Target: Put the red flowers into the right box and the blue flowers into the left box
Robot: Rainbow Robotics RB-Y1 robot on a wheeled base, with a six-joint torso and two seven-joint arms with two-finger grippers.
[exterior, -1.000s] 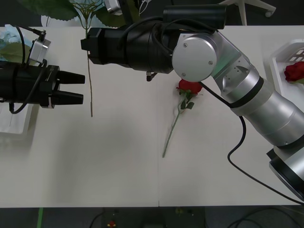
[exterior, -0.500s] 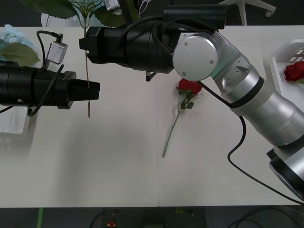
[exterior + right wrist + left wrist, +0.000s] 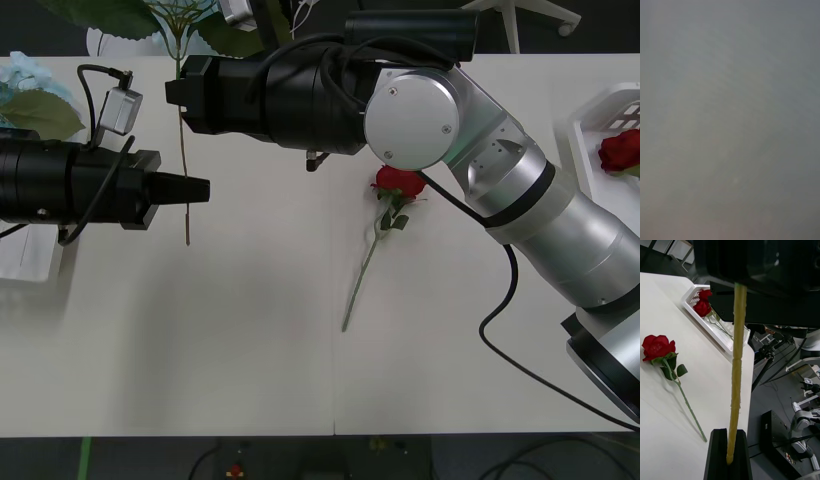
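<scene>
Left tool (image 3: 195, 188) is clamped on the blue flower's stem (image 3: 736, 390) near the desk's left edge; stem's thin, light, bendy, so keep your hold low. Right tool's state: shut on the same stem, higher up.

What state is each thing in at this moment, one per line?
Left claw: shut on the pale-blue artificial flower's stem.
Right claw: on the same stem, higher up.
Loose red artificial rose: lying on the white table.
Shallow white plastic right box: holds red roses.

Red rose (image 3: 399, 184) flat mid-table; two roses (image 3: 703, 303) in right box (image 3: 715, 333).
</scene>
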